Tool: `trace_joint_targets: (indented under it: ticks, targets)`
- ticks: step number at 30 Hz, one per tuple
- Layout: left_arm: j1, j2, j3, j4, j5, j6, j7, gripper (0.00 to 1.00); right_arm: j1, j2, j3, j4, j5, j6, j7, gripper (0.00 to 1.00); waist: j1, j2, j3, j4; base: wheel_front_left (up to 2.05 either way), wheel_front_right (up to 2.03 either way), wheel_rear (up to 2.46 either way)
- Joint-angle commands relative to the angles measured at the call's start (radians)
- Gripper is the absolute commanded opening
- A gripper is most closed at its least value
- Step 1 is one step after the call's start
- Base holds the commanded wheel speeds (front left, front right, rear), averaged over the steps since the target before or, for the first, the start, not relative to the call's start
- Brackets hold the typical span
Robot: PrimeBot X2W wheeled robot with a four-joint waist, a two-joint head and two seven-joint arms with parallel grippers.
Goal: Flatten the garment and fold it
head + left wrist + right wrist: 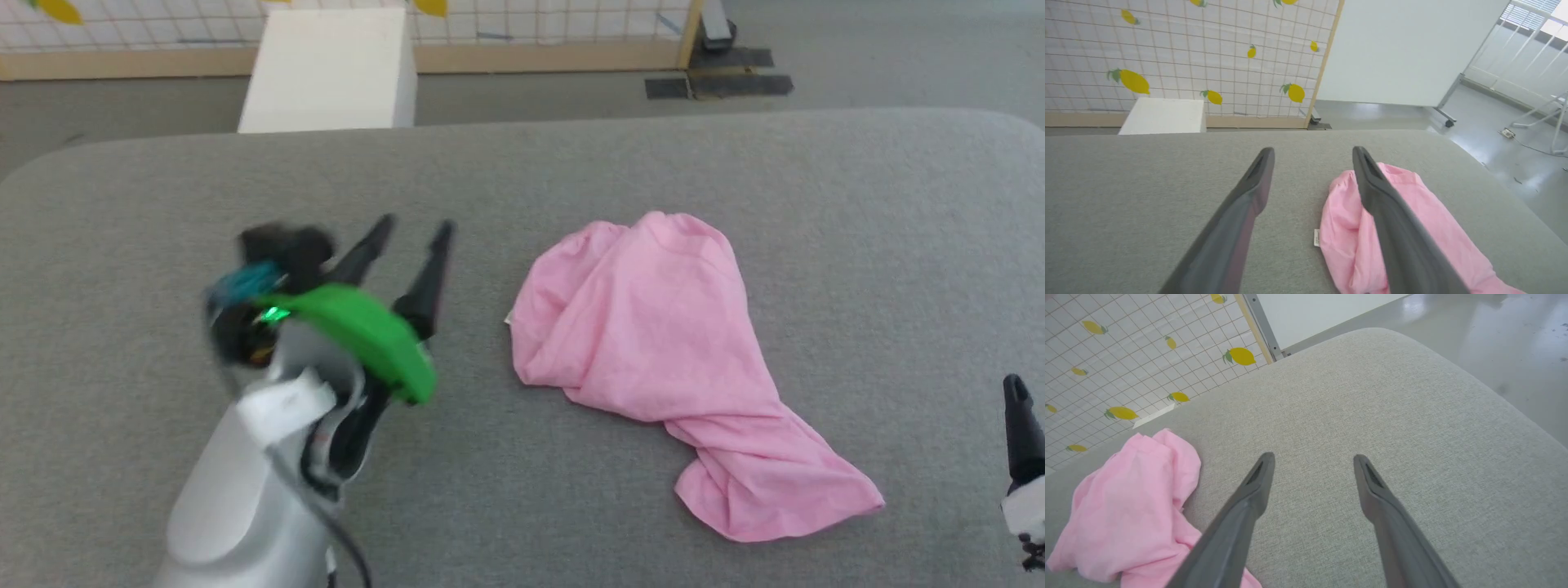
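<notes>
- Lying crumpled right of centre in the head view, the garment (653, 343) rests on the grey padded surface (735, 163), with nothing holding it.
- It is thin pink jersey, and I judge it light, limp and stretchy, likely to sag and cling to itself.
- The best holds look like the edge by the white label (1316, 237) on its left side and the flat tail corner at lower right.
- Its long axis runs diagonally, from the bunched broad end at upper centre to the narrower tail at lower right.
- The left gripper (415, 224), left of centre, is spread wide and empty, near the cloth but apart from it.
- The right gripper (1312, 459) is also spread wide and empty, over bare surface.
</notes>
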Motion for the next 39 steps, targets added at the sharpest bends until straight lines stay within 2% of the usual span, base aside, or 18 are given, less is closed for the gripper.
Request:
trace_joint_targets:
  ticks: [1,5,6,13,14,15,16,22,23,25,29,34,36,39]
  targets:
    - [-0.052,-0.01,-0.036,0.03,-0.009,-0.019,0.063,1.0,-0.024,0.001,0.004,-0.006,-0.007,-0.001,0.002,1.0,0.0,-0.0001,0.072,-0.072,0.0,0.0,0.0]
    - [-0.154,-0.023,-0.144,0.117,-0.014,-0.066,0.244,1.0,-0.04,0.001,0.043,0.008,0.012,-0.001,-0.007,1.0,0.0,-0.0001,0.117,-0.123,0.0,0.0,0.0]
    - [-0.175,-0.004,-0.201,0.179,0.003,-0.082,0.32,1.0,-0.04,0.001,0.07,0.027,0.029,-0.001,-0.032,1.0,0.0,-0.0001,0.143,-0.148,0.0,0.0,0.0]
    - [-0.17,0.021,-0.239,0.27,-0.002,-0.097,0.354,1.0,-0.042,0.001,0.099,0.072,0.047,-0.001,-0.081,1.0,0.0,-0.0001,0.165,-0.157,0.0,0.0,0.0]
    - [-0.172,0.018,-0.24,0.274,-0.012,-0.099,0.349,0.38,-0.046,0.001,0.1,0.075,0.049,-0.001,-0.085,1.0,0.0,-0.0001,0.166,-0.152,0.0,0.0,0.0]
    - [-0.176,0.014,-0.243,0.27,-0.018,-0.102,0.339,0.07,-0.048,0.001,0.099,0.077,0.049,-0.001,-0.089,1.0,0.0,-0.0001,0.166,-0.147,0.0,0.0,0.0]
    - [-0.179,0.006,-0.243,0.265,-0.034,-0.105,0.328,0.0,-0.052,0.001,0.101,0.079,0.046,-0.001,-0.091,1.0,0.0,-0.0001,0.165,-0.141,0.0,0.0,0.0]
    - [-0.204,-0.012,-0.214,0.2,-0.113,-0.114,0.224,0.0,-0.064,0.001,0.126,0.091,0.037,-0.001,-0.087,1.0,0.0,-0.0001,0.143,-0.1,0.0,0.0,0.0]
    - [-0.216,0.001,-0.159,0.168,-0.127,-0.106,0.154,0.0,-0.072,0.001,0.142,0.098,0.032,-0.001,-0.083,1.0,0.0,-0.0001,0.122,-0.076,0.0,0.0,0.0]
    - [-0.214,0.016,-0.113,0.143,-0.135,-0.084,0.115,0.0,-0.076,0.001,0.15,0.101,0.025,-0.001,-0.08,1.0,0.0,-0.0001,0.106,-0.057,0.0,0.0,0.0]
    - [-0.163,0.06,-0.021,0.076,-0.148,-0.019,0.06,0.0,-0.083,0.001,0.168,0.105,0.015,-0.001,-0.07,1.0,0.0,-0.0001,0.075,-0.024,0.0,0.0,0.0]
    - [0.048,0.12,0.062,-0.005,-0.172,0.094,0.069,0.0,-0.08,0.001,0.194,0.12,0.015,-0.001,-0.062,1.0,0.0,-0.0001,0.036,0.018,0.0,0.0,0.0]
    - [0.152,0.133,0.089,0.0,-0.183,0.139,0.073,0.0,-0.074,0.001,0.2,0.128,0.016,-0.001,-0.062,1.0,0.0,-0.0001,0.023,0.033,0.0,0.0,0.0]
    - [0.285,0.13,0.12,0.044,-0.218,0.182,0.078,0.0,-0.064,0.001,0.205,0.137,0.016,-0.001,-0.06,1.0,0.0,-0.0001,0.011,0.056,0.0,0.0,0.0]
